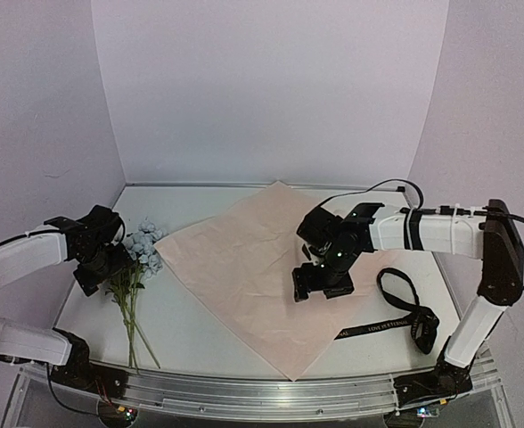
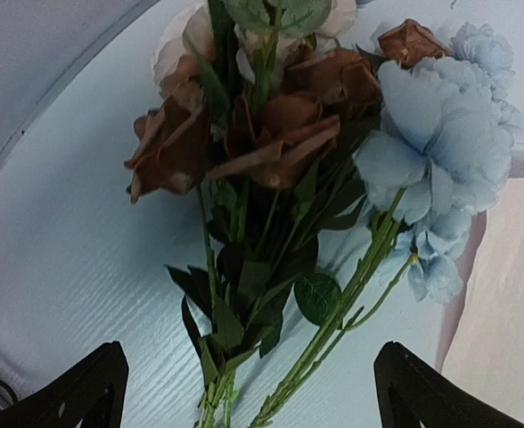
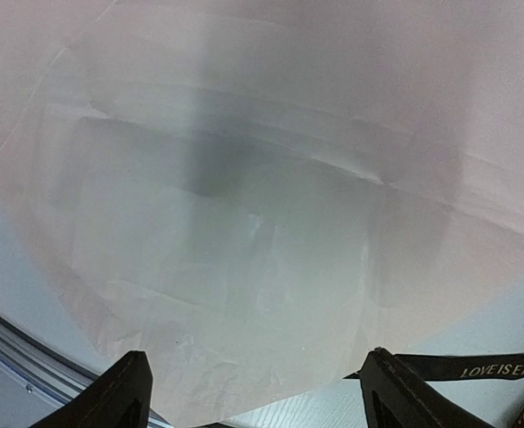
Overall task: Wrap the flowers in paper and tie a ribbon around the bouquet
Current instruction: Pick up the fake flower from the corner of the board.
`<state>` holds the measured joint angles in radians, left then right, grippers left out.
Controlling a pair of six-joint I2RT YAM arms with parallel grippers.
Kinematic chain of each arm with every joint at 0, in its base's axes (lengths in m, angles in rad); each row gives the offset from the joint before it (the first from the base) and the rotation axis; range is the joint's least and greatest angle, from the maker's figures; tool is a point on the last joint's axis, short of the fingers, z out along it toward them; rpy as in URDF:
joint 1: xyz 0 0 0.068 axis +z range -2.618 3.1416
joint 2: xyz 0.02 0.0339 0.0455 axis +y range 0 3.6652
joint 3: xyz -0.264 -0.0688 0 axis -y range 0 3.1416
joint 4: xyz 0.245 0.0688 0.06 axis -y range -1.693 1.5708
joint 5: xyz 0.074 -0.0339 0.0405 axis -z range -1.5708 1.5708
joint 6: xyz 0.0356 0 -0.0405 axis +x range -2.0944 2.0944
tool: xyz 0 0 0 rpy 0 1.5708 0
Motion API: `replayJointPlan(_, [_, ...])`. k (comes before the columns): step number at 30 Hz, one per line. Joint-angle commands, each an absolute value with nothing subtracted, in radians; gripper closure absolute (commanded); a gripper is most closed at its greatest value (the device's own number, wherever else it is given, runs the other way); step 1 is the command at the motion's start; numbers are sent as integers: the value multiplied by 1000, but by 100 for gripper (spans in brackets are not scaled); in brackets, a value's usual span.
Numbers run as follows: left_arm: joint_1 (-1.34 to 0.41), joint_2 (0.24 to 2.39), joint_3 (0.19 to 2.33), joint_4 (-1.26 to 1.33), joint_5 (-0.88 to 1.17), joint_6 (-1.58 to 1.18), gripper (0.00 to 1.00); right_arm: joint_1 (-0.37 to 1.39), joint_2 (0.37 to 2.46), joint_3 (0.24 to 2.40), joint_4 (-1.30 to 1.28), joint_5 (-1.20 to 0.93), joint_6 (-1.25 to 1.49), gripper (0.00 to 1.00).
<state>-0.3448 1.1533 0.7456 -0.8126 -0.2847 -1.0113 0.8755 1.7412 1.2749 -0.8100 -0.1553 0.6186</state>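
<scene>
Barely started tbh. The paper (image 1: 244, 267) lies flat mid-frame on the worktop (image 1: 191, 330), with the flowers (image 1: 142, 254) unwrapped just off its left corner and the ribbon (image 1: 405, 308) loose at lower right. The left hand (image 1: 106, 267) hovers wide open over the blooms. The right hand (image 1: 323, 283) is spread wide above the paper, both empty. Wrapping and tying are all still to do.

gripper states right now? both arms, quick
Left gripper: open, holding nothing; flowers just ahead of it.
Right gripper: open, holding nothing, over the paper.
</scene>
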Motion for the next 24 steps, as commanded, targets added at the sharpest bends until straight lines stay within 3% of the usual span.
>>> replayJointPlan(1, [-429, 1115, 684, -798, -275, -1172, 0, 846, 1695, 1241, -806, -169, 614, 16])
replayJointPlan(8, [-494, 1183, 626, -705, -242, -1204, 2, 835, 1691, 1218, -787, -169, 615, 16])
replayJointPlan(16, [-494, 1299, 588, -610, -247, -1230, 15, 828, 1721, 1219, -769, -176, 600, 17])
replayJointPlan(21, [-494, 1356, 573, -564, -255, -1241, 32, 827, 1747, 1220, -760, -193, 602, 19])
replayJointPlan(24, [-494, 1389, 568, -553, -275, -1253, 50, 827, 1763, 1218, -749, -212, 611, 21])
